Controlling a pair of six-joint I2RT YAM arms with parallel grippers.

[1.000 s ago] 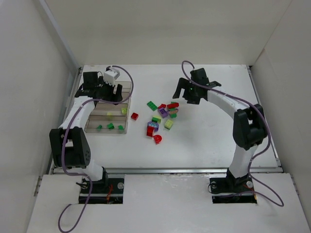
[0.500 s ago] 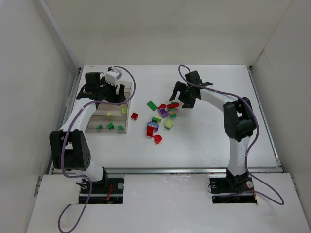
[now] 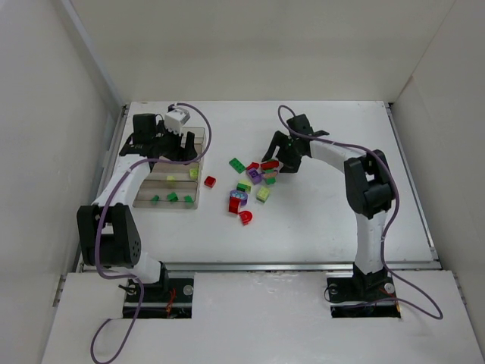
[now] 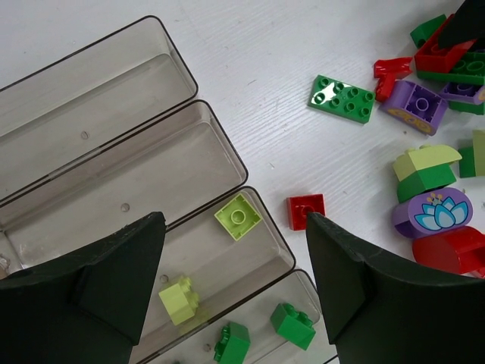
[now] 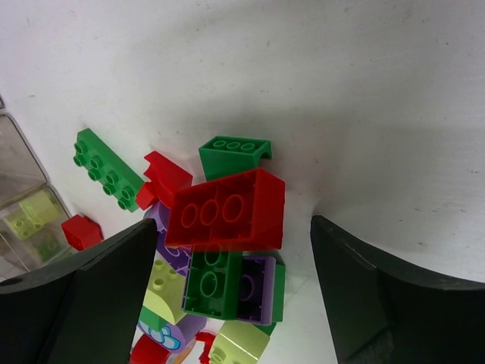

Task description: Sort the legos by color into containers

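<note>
The clear organizer box [image 3: 144, 199] lies at the left with four long rows [image 4: 91, 91]. Its third row holds two yellow-green bricks [image 4: 238, 216]; its nearest row holds dark green bricks [image 4: 293, 324]. My left gripper [image 3: 176, 152] hovers open and empty above the box [image 4: 234, 220]. The loose legos [image 3: 254, 178] lie in a pile at mid-table. My right gripper [image 3: 277, 157] is open and low over the pile's far end. In the right wrist view a long red brick [image 5: 227, 208] lies between its open fingers [image 5: 233, 221], on top of green and purple bricks [image 5: 227, 284].
A small red brick [image 3: 210, 181] lies alone just right of the box [image 4: 305, 209]. A flat green plate [image 4: 341, 97] and a purple round piece with a blue flower [image 4: 433, 212] lie at the pile's edge. White walls enclose the table.
My right gripper has moved left and down onto the far end of the pile. My left gripper has shifted only slightly over the box.
</note>
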